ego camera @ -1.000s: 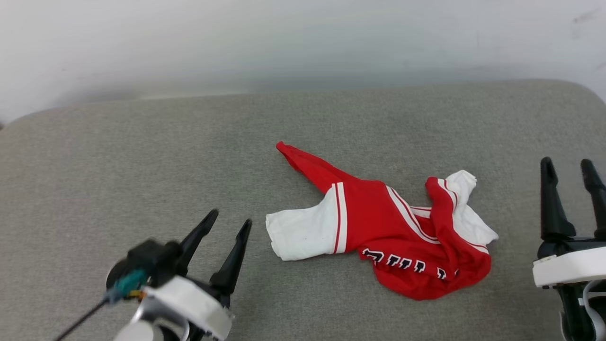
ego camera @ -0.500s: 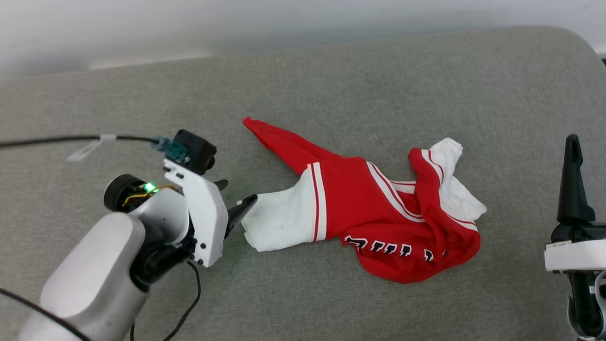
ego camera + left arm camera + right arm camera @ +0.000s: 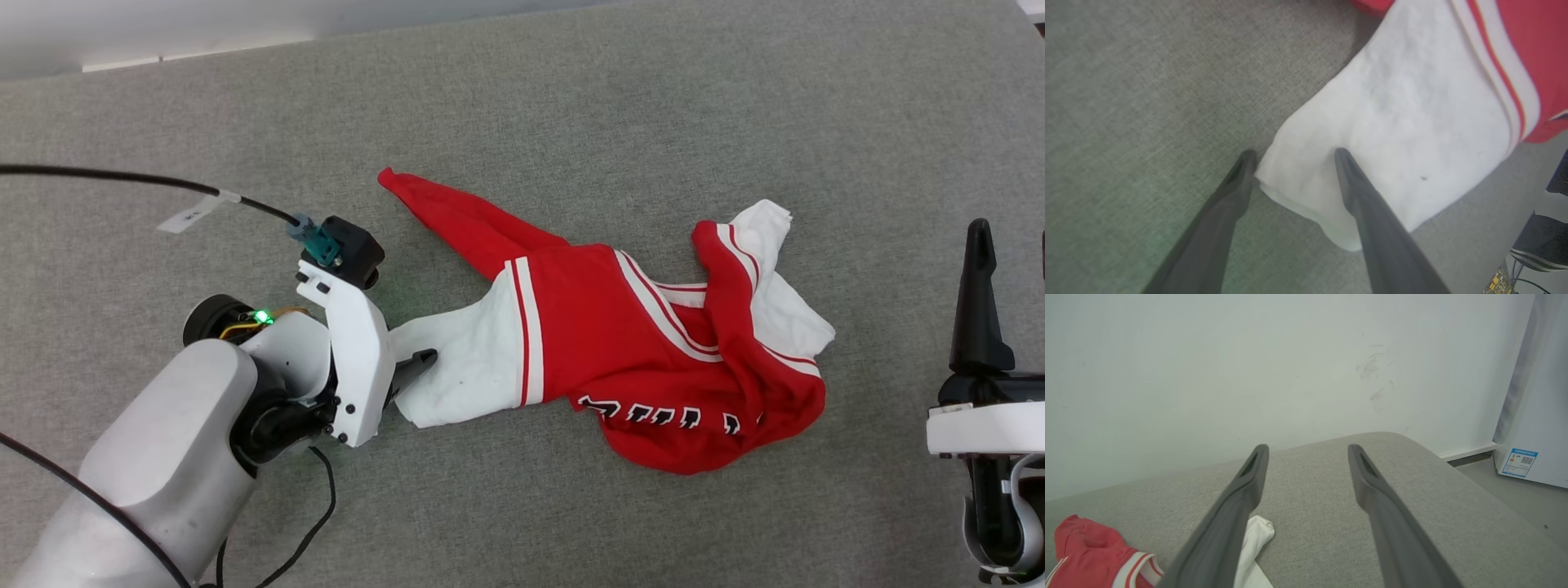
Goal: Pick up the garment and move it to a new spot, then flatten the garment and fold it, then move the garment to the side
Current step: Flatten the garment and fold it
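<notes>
The shirt [image 3: 620, 343] lies near the middle of a big grey cushion [image 3: 653, 98], well away from the cushion's far edge. The cushion is soft cloth with a fine woven look, and its far right corner is round [image 3: 1404, 445]. The shirt is all bunched up and not flat. It is red with short white sleeves. There are red and white stripes where each sleeve joins the body. One red part sticks out in a point toward the far left corner. Black letters with white edges show along the near side, but folds hide some of them. In the right wrist view, a bit of the red [image 3: 1086, 547] and a white sleeve end show low on the left.

The left gripper [image 3: 1294, 157] is down at the end of the white sleeve [image 3: 1392, 122], and its two dark fingers are spread apart. One finger [image 3: 1347, 171] rests on top of the sleeve. The other is on the cushion, just beside the sleeve's corner. That corner lies between them, and they are not squeezing it. The sleeve cloth looks smooth and thin, with a small dark speck on it.

The right gripper [image 3: 1011, 241] is near the cushion's right edge, well apart from the shirt. Its long thin fingers are spread apart with nothing between them.

A black cable [image 3: 98, 174] with a white tag [image 3: 189, 216] runs to the left wrist. A small green light [image 3: 262, 316] glows there. Behind the cushion is a plain white wall [image 3: 1208, 375].
</notes>
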`<state>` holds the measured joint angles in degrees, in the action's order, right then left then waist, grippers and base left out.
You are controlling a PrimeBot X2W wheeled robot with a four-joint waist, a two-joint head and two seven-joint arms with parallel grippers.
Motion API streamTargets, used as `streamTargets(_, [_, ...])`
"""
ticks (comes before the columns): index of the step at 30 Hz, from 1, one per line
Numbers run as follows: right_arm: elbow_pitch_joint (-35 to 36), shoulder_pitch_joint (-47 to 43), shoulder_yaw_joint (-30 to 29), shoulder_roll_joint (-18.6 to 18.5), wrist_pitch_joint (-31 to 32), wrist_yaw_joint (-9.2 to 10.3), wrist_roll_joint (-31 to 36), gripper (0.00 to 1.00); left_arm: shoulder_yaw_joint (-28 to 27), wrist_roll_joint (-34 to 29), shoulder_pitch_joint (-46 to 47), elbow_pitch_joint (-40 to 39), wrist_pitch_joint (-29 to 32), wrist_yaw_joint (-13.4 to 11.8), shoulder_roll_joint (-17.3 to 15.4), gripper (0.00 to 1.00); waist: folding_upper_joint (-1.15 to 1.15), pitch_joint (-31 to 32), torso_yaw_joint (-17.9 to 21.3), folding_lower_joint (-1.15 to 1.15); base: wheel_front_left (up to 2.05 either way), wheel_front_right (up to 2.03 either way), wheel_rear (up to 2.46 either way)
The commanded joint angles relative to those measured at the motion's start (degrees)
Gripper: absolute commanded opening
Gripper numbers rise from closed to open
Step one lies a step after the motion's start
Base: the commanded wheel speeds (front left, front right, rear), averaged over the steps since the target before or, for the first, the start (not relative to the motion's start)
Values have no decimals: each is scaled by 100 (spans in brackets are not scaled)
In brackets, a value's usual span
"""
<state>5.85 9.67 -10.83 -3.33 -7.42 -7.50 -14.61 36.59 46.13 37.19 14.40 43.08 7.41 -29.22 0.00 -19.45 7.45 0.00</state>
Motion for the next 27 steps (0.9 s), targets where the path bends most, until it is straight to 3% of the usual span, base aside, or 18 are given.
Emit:
streamTargets(1, [-3, 82, -16, 24, -29, 2, 28, 100, 50, -24, 12, 63, 8, 5, -13, 100, 0, -13, 0, 0, 0, 0, 0])
streamTargets(2, [-12, 90, -18, 28, -24, 2, 43, 100, 105, -39, -27, 162, 9, -1, -24, 100, 0, -24, -2, 0, 0, 0, 0])
streamTargets(3, [-17, 94, -21, 31, -24, 2, 56, 100, 163, -72, -56, 220, -27, -5, -39, 46, 0, -33, -5, 0, 0, 0, 0])
streamTargets(4, [-23, 97, -26, 32, -26, 2, 71, 100, 158, -95, -73, 285, -126, -6, -44, 0, 0, -39, -14, 0, 0, 0, 0])
streamTargets(10, [-88, 52, -4, 41, 4, 2, 144, 100, -85, -115, -199, 390, -1067, -26, 39, 0, 0, 80, -139, 0, 0, 0, 0])
streamTargets(16, [-162, -49, -85, 41, 105, 2, 204, 100, -478, -258, -363, 443, -2259, -296, 131, 0, 0, 428, -381, 0, 0, 0, 0])
streamTargets(21, [-205, -143, -32, 42, 223, 2, 211, 100, -813, -108, -670, 303, -2682, -565, 53, 0, 0, 678, -553, 0, 0, 0, 0])
streamTargets(27, [-214, -240, 21, 43, 349, 2, 231, 100, -1291, 90, -1359, -94, -3018, -995, -285, 0, 0, 779, -684, 0, 0, 0, 0])
